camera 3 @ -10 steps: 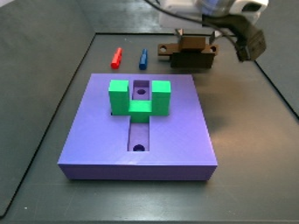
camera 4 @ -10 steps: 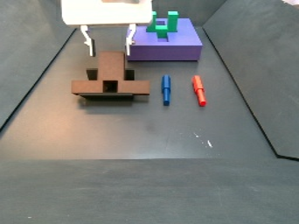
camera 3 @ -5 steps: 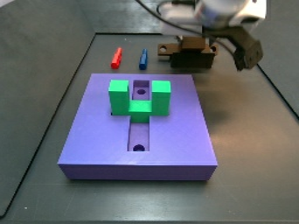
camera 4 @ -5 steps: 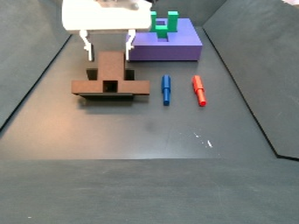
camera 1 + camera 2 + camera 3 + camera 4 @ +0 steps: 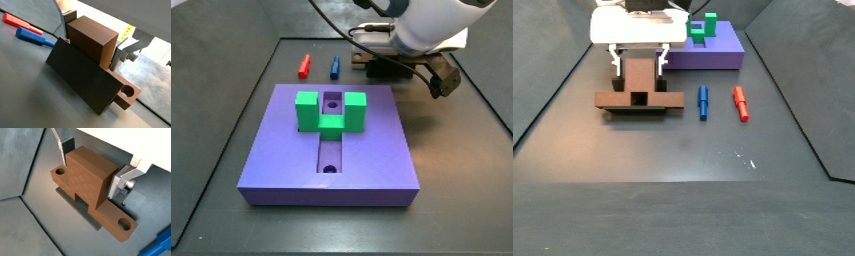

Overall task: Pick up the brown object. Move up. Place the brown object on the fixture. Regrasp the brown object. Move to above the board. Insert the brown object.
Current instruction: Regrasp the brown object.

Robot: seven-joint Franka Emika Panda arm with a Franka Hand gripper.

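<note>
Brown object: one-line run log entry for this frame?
phase: regrasp | gripper: open, straddling brown object | brown object: resting on fixture | board: no insert yet

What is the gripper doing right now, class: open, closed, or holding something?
Gripper: open, its fingers either side of the brown object on the fixture.

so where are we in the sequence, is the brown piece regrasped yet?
Done: the brown object sits on the fixture. In hand: the regrasp. The hand is down at it with a finger on each side of its raised block, though contact is unclear. Left: moving above the board and inserting; its slot holds nothing yet.
</note>
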